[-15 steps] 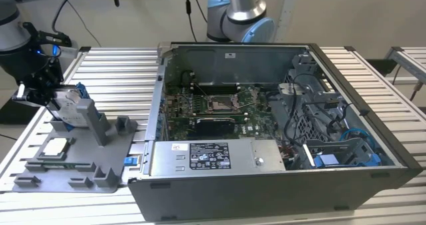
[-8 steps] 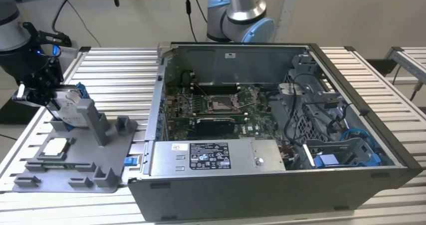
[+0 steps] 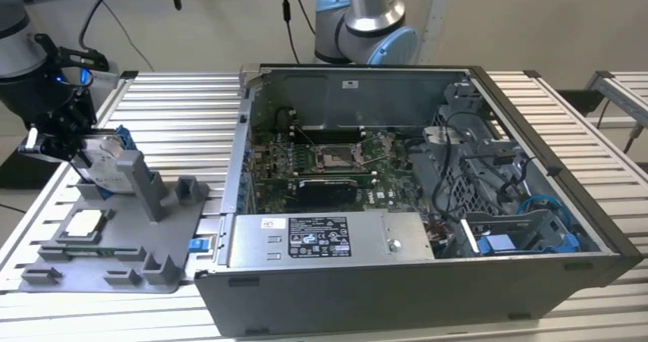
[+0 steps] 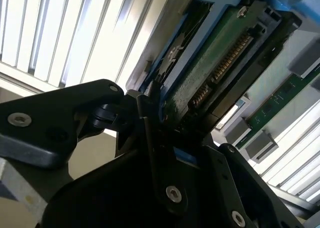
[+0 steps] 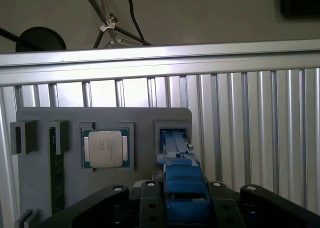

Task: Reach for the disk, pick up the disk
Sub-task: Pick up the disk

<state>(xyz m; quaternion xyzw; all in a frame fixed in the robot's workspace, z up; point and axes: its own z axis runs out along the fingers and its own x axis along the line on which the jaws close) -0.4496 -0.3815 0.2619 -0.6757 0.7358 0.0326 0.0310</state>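
Observation:
The disk (image 3: 102, 155) is a silver-grey drive with blue rails. It stands on edge in a slot of the grey fixture plate (image 3: 127, 247) at the exterior view's left. My gripper (image 3: 83, 141) has come down on its top edge. In the first wrist view the disk's blue rail (image 5: 183, 183) sits squeezed between the two black fingers of the gripper (image 5: 184, 192), its far end reaching into the slot. The second wrist view shows the disk's green circuit-board side (image 4: 210, 63), with a finger (image 4: 149, 119) pressed against its edge.
On the same plate lie a square silver chip (image 3: 83, 224) (image 5: 106, 148) and a green memory stick (image 3: 79, 252) (image 5: 56, 180). The open computer case (image 3: 405, 183) stands right beside the plate, on a slatted metal table (image 3: 172, 107). Another arm's base (image 3: 365, 23) rises behind the case.

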